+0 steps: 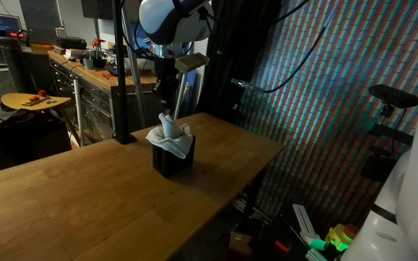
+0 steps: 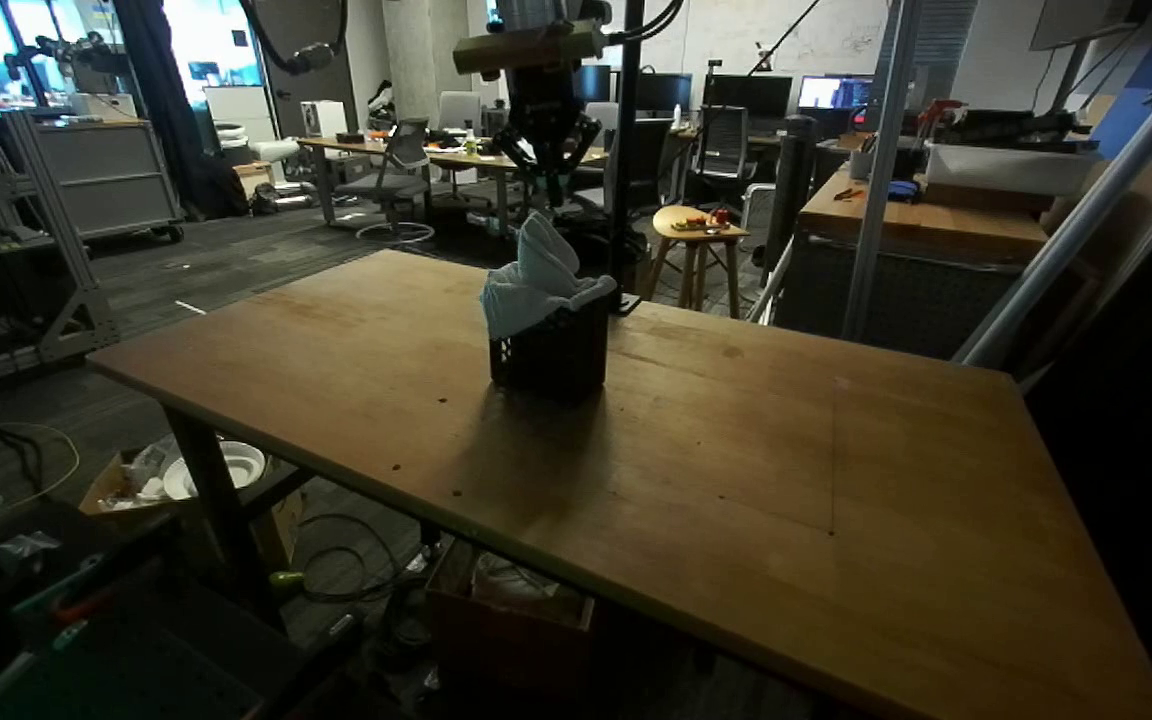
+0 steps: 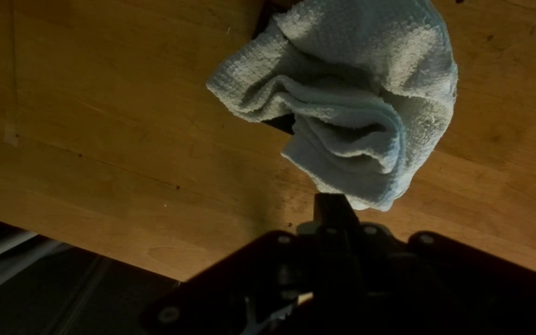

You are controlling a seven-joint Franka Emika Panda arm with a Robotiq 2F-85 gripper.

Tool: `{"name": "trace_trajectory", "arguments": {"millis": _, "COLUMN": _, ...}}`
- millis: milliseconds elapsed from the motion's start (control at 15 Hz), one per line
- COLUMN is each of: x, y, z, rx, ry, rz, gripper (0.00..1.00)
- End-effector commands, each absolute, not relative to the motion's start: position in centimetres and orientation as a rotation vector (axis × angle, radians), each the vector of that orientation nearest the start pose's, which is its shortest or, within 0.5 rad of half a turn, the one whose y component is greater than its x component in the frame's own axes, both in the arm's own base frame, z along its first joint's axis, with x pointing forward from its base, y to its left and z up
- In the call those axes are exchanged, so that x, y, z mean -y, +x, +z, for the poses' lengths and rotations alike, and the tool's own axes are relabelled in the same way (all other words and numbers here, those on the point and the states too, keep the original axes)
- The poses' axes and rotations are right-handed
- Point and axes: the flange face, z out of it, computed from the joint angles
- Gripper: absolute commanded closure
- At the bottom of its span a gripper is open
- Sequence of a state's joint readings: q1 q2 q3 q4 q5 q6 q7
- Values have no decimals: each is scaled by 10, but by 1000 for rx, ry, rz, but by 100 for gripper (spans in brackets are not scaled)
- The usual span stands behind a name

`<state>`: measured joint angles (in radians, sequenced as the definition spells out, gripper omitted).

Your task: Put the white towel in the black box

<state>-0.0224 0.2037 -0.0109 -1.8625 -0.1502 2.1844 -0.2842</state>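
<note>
Evidently, the wooden table bears the black box, with the white towel bunched in its mouth, edges lapping over the sides; the towel should handle light, limp and unslippery, safe to squeeze; the claw is closed, seemingly on nothing, just beside the cloth's upright peak, the likeliest place to pinch
</note>
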Motion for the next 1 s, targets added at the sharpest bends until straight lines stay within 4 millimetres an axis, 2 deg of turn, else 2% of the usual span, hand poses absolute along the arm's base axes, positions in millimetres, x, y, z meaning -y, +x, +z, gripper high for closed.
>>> {"name": "trace_trajectory", "arguments": {"millis": 0, "x": 17, "y": 613, "z": 423, "rx": 491, "ry": -3241, "rz": -143, "gripper": 100}}
{"name": "trace_trajectory", "arguments": {"millis": 400, "x": 15, "y": 605, "z": 403, "rx": 435, "ry": -3222, "rz": -93, "gripper": 100}}
{"name": "trace_trajectory", "arguments": {"millis": 933, "x": 25, "y": 594, "z": 374, "rx": 368, "ry": -3168, "rz": -25, "gripper": 100}}
